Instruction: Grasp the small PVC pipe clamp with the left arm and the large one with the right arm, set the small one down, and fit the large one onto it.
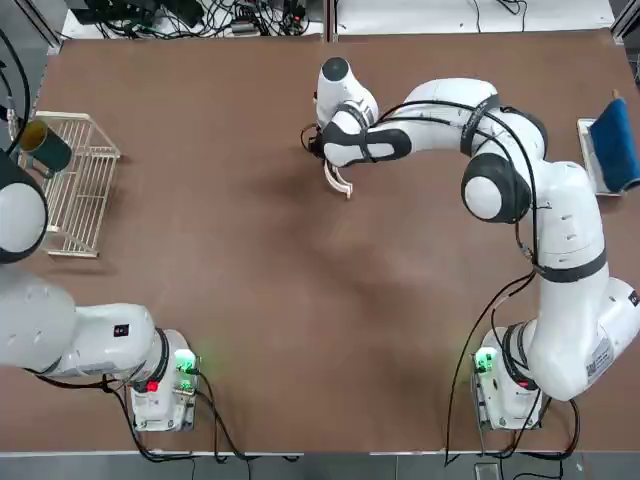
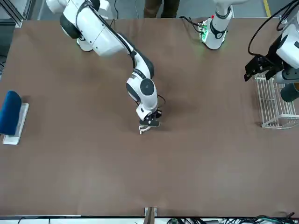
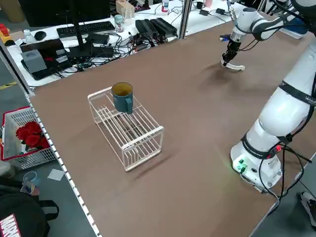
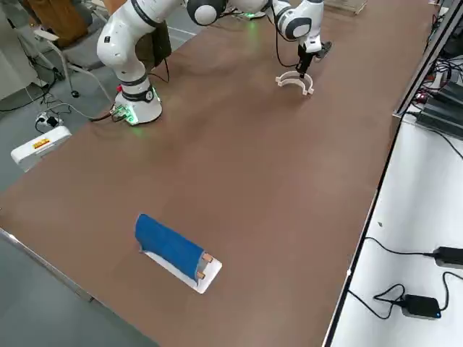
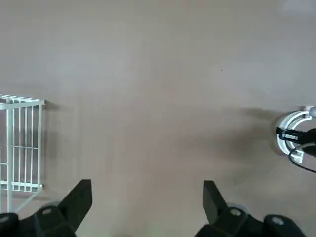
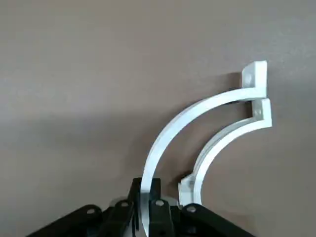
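My right gripper (image 6: 148, 210) clenched the large clamp (image 6: 197, 111) around the small clamp (image 6: 222, 143), fitting nearly done; my left gripper (image 5: 145, 197) hung released near the wire rack.

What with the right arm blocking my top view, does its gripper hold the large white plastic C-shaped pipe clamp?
Observer: Yes. The right wrist view shows the right gripper with its fingers shut on the large white C-shaped clamp.
Operator: And the small white C-shaped clamp?
Observer: The small white C-shaped clamp lies on the brown table inside the large one's arc, end tabs close together.
Operator: Left gripper?
Observer: The left gripper is open and empty, raised near the white wire rack.
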Motion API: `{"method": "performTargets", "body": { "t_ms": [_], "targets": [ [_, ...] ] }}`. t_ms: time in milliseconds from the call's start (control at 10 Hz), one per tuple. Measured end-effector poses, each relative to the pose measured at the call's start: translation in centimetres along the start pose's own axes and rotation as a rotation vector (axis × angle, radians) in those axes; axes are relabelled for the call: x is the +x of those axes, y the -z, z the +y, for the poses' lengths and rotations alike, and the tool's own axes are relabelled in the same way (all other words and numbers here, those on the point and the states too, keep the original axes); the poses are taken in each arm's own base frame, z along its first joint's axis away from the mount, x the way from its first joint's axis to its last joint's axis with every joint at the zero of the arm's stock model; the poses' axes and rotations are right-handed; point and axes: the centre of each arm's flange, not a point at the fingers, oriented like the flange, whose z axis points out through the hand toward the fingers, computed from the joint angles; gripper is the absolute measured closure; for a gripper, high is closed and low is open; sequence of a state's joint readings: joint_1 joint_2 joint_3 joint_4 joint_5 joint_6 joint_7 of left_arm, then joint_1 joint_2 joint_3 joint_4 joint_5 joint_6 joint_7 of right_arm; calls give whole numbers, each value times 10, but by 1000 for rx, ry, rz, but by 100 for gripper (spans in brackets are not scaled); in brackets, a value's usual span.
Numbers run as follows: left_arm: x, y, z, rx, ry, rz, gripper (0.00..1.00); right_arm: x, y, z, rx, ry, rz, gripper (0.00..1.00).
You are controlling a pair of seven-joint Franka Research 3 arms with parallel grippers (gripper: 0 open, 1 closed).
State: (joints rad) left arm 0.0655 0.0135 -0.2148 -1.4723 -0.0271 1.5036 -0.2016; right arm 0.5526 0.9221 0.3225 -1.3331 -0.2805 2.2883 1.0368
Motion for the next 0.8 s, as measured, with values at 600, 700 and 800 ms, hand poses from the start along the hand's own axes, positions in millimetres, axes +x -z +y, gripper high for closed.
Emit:
{"method": "performTargets", "body": {
  "t_ms": [600, 700, 800],
  "targets": [
    [1, -8, -4, 30, 2, -28, 0, 20, 32, 0, 9, -29, 31, 27],
    [1, -8, -5, 31, 3, -30, 0, 29, 54, 7, -17, -44, 31, 11],
    [2, -9, -6, 32, 5, -32, 0, 46, 88, 20, -35, -74, 39, 0]
  ]
}}
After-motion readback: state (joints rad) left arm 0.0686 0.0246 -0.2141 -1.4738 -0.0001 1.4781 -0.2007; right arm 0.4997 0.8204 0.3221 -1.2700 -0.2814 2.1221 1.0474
